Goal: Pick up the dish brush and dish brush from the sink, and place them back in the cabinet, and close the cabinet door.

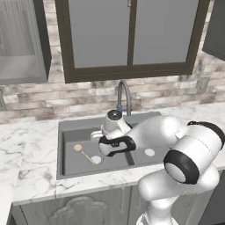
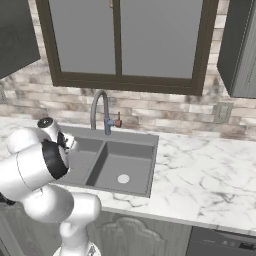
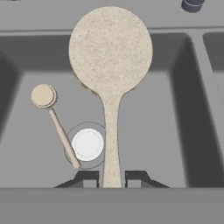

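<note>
Two dish brushes are showing in the hand view: one dish brush (image 3: 110,57) is sitting clamped by its handle between the closed fingertips of the hand (image 3: 111,178), raised over the sink (image 1: 66,149), and the other dish brush (image 3: 54,120) is lying on the floor of the left basin, its handle end touching the white drain disc (image 3: 87,145). A white marbled tabletop (image 2: 210,175) is running around the dark grey sink, with the curved steel tap (image 2: 100,112) standing behind it. A pale brick wall (image 2: 165,110) is rising behind, carrying a dark-framed window (image 2: 120,42). A grey wall cabinet (image 1: 19,41) is hanging at upper left.
</note>
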Controlling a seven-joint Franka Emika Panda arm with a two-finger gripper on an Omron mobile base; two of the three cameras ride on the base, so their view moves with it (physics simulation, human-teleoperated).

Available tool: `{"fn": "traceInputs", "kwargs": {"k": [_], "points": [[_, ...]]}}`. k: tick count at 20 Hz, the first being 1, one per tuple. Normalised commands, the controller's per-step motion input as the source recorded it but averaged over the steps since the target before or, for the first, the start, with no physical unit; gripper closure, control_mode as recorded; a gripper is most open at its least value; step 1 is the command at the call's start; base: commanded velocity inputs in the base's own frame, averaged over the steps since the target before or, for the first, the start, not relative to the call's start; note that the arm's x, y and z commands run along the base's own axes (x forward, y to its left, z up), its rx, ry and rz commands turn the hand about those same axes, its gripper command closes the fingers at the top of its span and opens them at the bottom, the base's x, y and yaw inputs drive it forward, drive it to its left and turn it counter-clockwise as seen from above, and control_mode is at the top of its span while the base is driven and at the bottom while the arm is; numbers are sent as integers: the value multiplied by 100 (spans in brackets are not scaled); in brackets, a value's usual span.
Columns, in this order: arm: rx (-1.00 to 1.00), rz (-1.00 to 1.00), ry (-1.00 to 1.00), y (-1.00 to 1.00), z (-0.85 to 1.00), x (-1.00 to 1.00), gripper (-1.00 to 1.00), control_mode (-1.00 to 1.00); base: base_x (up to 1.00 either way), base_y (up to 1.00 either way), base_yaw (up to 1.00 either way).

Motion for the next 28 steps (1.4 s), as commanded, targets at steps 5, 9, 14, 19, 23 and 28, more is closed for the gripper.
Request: {"fn": "traceInputs", "kwargs": {"k": [5,9,14,19,23,28], "points": [[-1,0,0,-3,85,-6,100,-100,0,0,0],[-6,3,1,0,64,-14,100,-100,0,0,0],[-6,6,0,-5,57,-20,100,-100,0,0,0],[-4,7,0,-10,57,-33,100,-100,0,0,0],[0,9,0,-22,45,-35,100,-100,0,0,0],[0,10,0,-26,28,-50,100,-100,0,0,0]]}}
